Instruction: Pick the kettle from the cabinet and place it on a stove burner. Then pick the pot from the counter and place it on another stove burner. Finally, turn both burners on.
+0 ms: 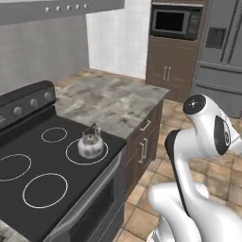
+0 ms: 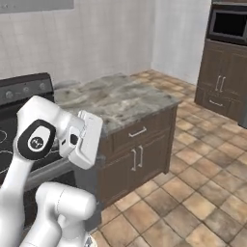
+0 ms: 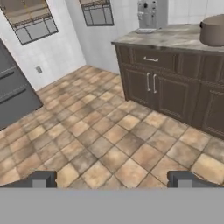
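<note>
Kettle sits on a stove burner. Folded arm points its empty, spread-wide end effector across the floor; the hand view shows the pot on a worktop.

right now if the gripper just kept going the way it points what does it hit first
Most likely the tiled floor: the open gripper looks down across bare tiles, with nothing nearer in that line. The counter holding the pot lies farther off and higher, though depth is hard to judge.

No lettering, brand or number can be read anywhere; the stove, microwave and cabinet fronts carry no legible marks.
</note>
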